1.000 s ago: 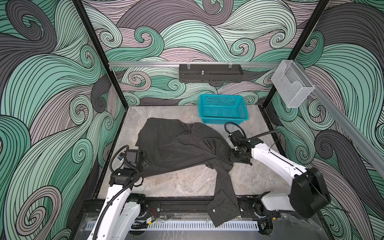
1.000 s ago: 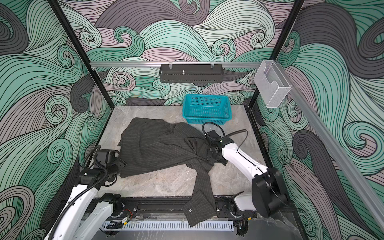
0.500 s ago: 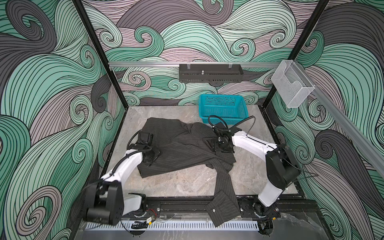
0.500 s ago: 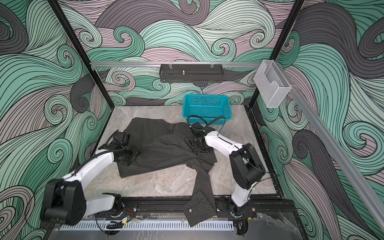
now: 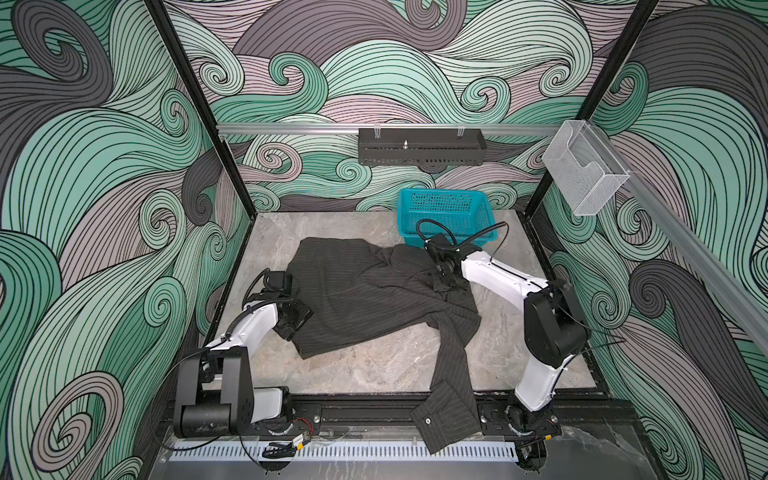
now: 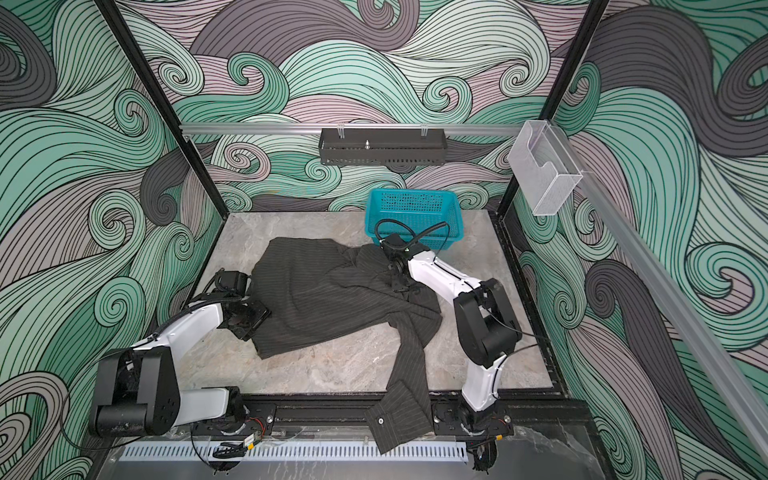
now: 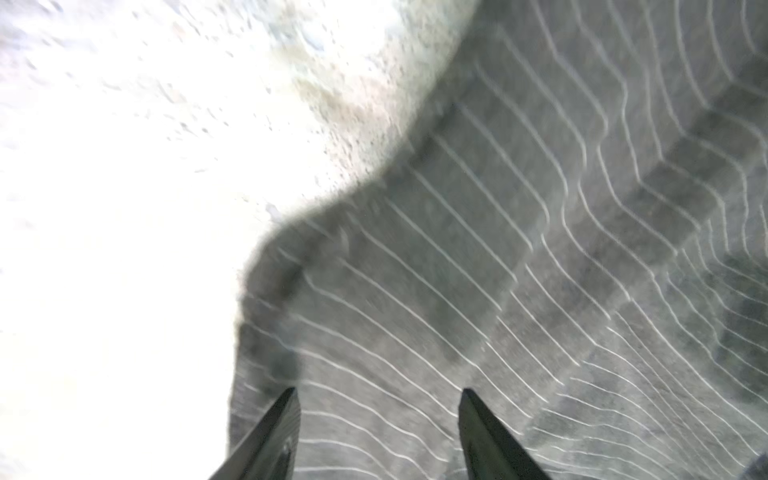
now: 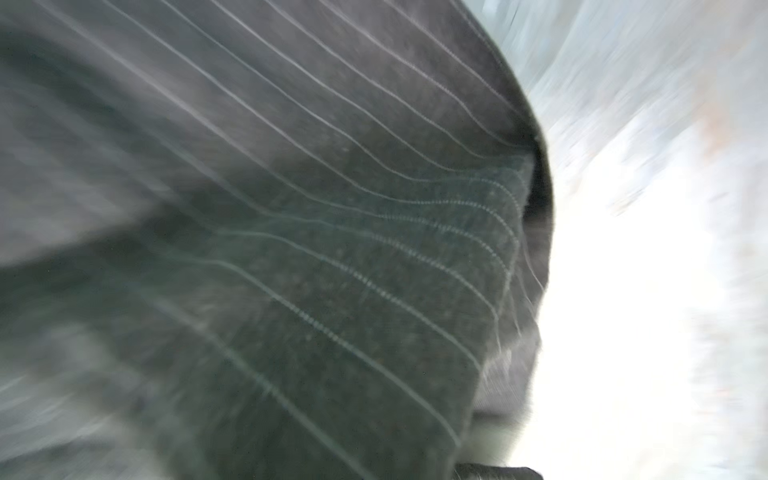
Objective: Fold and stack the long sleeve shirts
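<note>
The long sleeve shirt (image 5: 365, 299) (image 6: 324, 299), dark with thin pale pinstripes, lies crumpled across the grey table. One sleeve (image 5: 451, 399) hangs over the front rail, and its cuff shows a button. My left gripper (image 5: 297, 318) (image 6: 249, 320) sits low at the shirt's left edge. In the left wrist view it (image 7: 379, 399) is open, both fingertips (image 7: 286, 419) spread over the striped cloth (image 7: 498, 249). My right gripper (image 5: 446, 284) (image 6: 399, 282) is down in the shirt's far right part. Blurred cloth (image 8: 291, 249) fills the right wrist view and hides the jaws, which are shut on a fold.
A teal mesh basket (image 5: 440, 205) stands at the back right, just behind my right wrist. A black tray (image 5: 419, 145) hangs on the rear rail and a clear holder (image 5: 582, 174) on the right rail. Bare table (image 5: 365, 370) shows in front of the shirt.
My left arm reached from the front left corner to the shirt's left edge. My right gripper slid left onto the shirt and shut.
</note>
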You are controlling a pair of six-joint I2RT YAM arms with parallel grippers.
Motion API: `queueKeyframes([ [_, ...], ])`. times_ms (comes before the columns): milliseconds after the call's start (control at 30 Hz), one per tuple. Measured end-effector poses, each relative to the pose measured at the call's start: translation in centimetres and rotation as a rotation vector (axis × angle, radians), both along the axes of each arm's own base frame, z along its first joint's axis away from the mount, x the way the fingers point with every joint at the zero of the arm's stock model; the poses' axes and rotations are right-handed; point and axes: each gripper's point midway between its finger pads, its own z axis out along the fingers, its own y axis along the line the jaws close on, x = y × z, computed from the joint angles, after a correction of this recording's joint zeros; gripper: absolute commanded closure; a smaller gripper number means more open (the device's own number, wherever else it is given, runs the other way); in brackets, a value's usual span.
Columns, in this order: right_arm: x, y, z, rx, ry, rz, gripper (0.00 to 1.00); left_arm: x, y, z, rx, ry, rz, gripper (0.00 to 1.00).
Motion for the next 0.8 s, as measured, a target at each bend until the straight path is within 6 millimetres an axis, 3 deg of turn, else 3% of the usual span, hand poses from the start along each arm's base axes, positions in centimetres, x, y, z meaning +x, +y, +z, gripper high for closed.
queueKeyframes([
  [100, 0.2, 0.0, 5.3, 0.021, -0.093, 0.047, 0.99, 0.0, 0.1, -0.1, 0.001, 0.003, -0.011, 0.37],
  [167, -0.2, -0.3, 7.8, 0.033, -0.134, 0.064, 0.84, -0.1, -0.1, -0.4, -0.011, 0.013, -0.022, 0.37],
  [233, -0.9, -0.6, 8.6, 0.035, -0.138, 0.073, 0.71, -0.1, -0.5, -0.9, -0.032, 0.028, -0.031, 0.38],
  [300, -1.6, -1.0, 7.8, 0.022, -0.105, 0.073, 0.67, -0.1, -0.9, -1.2, -0.054, 0.039, -0.041, 0.38],
  [400, -2.9, -1.8, 4.6, -0.020, -0.006, 0.065, 0.85, -0.1, -1.5, -1.1, -0.087, 0.036, -0.061, 0.38],
  [500, -4.0, -2.8, 1.2, -0.070, 0.095, 0.051, 0.88, 0.3, -2.3, -0.3, -0.113, 0.013, -0.091, 0.38],
  [533, -4.2, -3.3, 0.4, -0.085, 0.124, 0.044, 0.81, 0.5, -2.6, 0.3, -0.119, -0.002, -0.103, 0.38],
  [600, -4.4, -3.9, -0.4, -0.096, 0.149, 0.027, 0.51, 1.0, -3.5, 1.5, -0.131, -0.045, -0.137, 0.37],
  [633, -4.4, -4.2, -0.5, -0.099, 0.152, 0.022, 0.42, 1.2, -4.2, 2.0, -0.139, -0.066, -0.159, 0.37],
  [700, -4.3, -4.5, -0.5, -0.102, 0.151, 0.014, 0.36, 1.3, -5.3, 2.6, -0.154, -0.088, -0.195, 0.37],
  [800, -4.0, -4.9, -0.7, -0.101, 0.149, -0.001, 0.36, 1.3, -6.6, 2.1, -0.177, -0.076, -0.228, 0.37],
])
